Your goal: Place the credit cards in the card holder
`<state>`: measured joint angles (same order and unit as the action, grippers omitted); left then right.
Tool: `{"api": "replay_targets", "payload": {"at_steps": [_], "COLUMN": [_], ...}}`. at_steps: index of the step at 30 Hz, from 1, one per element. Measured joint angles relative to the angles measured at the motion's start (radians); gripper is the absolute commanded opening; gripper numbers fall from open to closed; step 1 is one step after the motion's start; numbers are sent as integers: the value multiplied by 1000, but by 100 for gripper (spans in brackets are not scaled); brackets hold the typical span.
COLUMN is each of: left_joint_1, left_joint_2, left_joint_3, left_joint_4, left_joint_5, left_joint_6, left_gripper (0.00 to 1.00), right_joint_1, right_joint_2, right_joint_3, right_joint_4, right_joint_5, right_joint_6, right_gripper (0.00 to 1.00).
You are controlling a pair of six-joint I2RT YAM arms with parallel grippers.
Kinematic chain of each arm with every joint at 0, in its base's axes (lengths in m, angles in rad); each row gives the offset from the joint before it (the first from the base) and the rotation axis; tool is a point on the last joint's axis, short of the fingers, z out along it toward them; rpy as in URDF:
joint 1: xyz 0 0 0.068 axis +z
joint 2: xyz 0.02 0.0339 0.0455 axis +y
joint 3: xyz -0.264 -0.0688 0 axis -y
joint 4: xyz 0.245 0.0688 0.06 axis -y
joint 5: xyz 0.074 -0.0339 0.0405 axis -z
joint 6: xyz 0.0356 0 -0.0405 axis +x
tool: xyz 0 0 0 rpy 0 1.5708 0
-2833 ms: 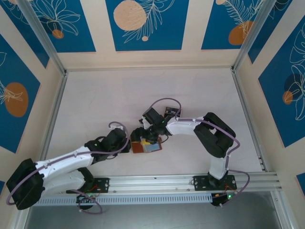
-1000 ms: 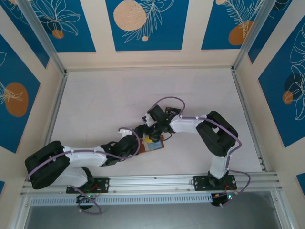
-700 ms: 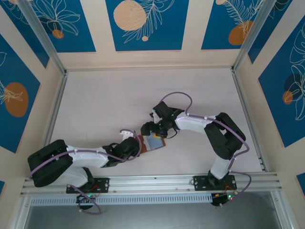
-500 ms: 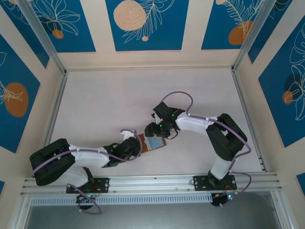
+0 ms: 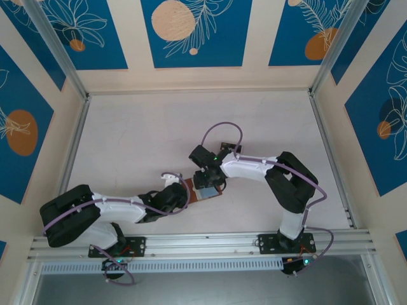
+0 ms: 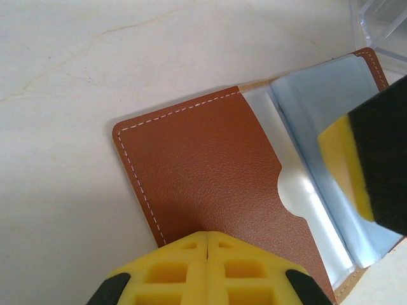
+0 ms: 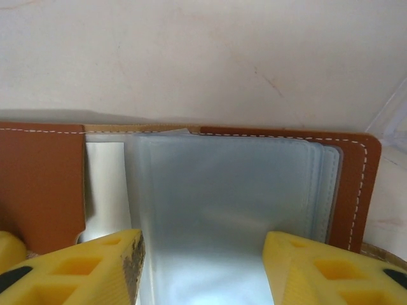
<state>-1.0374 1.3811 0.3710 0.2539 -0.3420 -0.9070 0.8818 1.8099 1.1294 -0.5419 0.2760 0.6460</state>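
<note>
The card holder (image 5: 205, 192), a brown leather wallet, lies open on the table with its pale grey-blue pockets (image 7: 222, 203) facing up. My left gripper (image 6: 207, 238) is shut, its yellow tips pressed together on the brown flap (image 6: 203, 171) near its stitched edge. My right gripper (image 7: 202, 267) is open, low over the pockets, with a yellow finger (image 7: 95, 267) on either side and nothing held. A small dark thing (image 5: 227, 148) sits just beyond the right wrist; I cannot tell whether it is the credit cards.
A clear plastic stand (image 6: 381, 25) sits right next to the wallet's far corner. Both arms meet at the wallet in mid-table (image 5: 206, 181). Pale tabletop (image 5: 140, 133) stretches behind, framed by metal rails and patterned walls.
The right gripper swung away to the right, then came back down over the wallet's pockets with its jaws narrower. The left gripper came down and shut on the brown flap.
</note>
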Motion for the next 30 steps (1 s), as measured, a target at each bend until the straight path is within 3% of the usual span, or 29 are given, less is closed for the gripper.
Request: {"api": "replay_targets", "payload": {"at_steps": [7,11,20,27,30], "left_joint_1": [0,-1,-1,-1,-1], "left_joint_2": [2,10,27,36,39], "left_joint_3": [2,5,17,21,21], "left_joint_4": [1,8,12,18,22], "left_joint_5": [1,1,0,-3,-3], "left_joint_6": [0,0,0,0,1], "left_gripper": [0,0,0,0,0], "right_joint_1": [26,36,48,45,38], "right_joint_2": [26,46,37,10,-3], "right_joint_3": [29,49,23,-10,-17], "right_joint_4": [-26,-41,26,62,57], "right_joint_5": [74,111,87,53,25], "right_joint_6": [8,13,36,37,34], "right_gripper": [59,53,22,27,34]}}
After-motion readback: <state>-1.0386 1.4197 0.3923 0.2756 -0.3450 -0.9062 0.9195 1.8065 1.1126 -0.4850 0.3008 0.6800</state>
